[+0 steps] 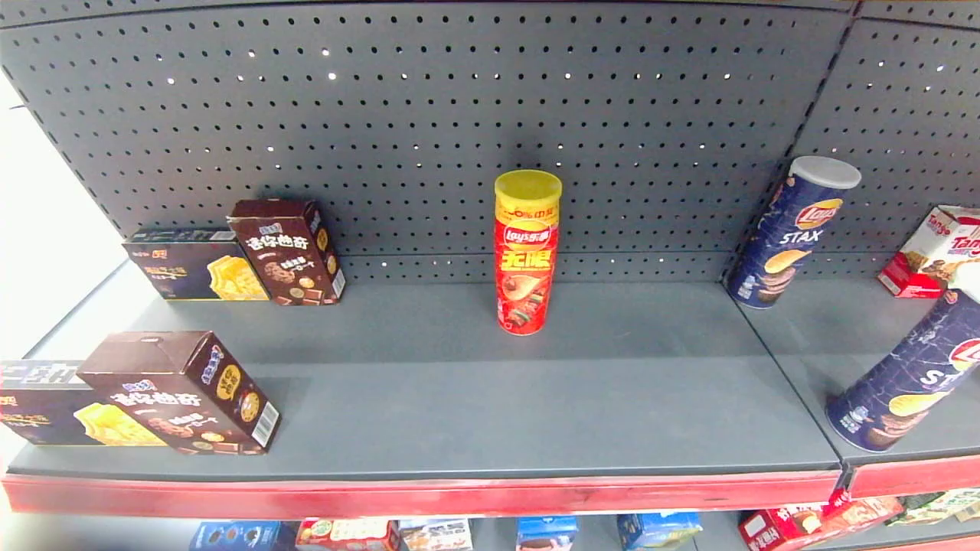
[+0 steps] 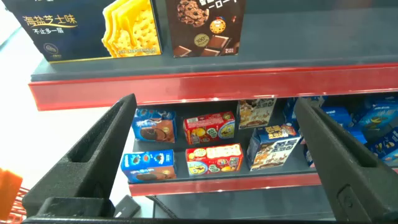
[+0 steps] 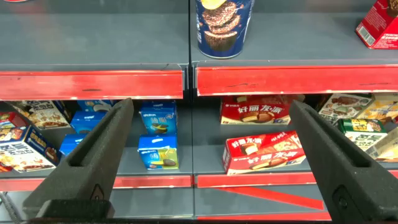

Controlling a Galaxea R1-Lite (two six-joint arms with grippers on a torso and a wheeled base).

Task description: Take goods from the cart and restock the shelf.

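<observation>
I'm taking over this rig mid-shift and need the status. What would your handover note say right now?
End effectors: the left end effector is open and holds nothing, facing the shelf's red front edge. The right end effector is open and holds nothing, facing the lower shelves.
Things: the red chip can stands upright at the middle back of the shelf. The snack boxes sit on its left side. The blue cans are in the bay to the right.
Done: some goods are on the shelf.
Left: probably fetch the next item from the cart and place it.
</observation>
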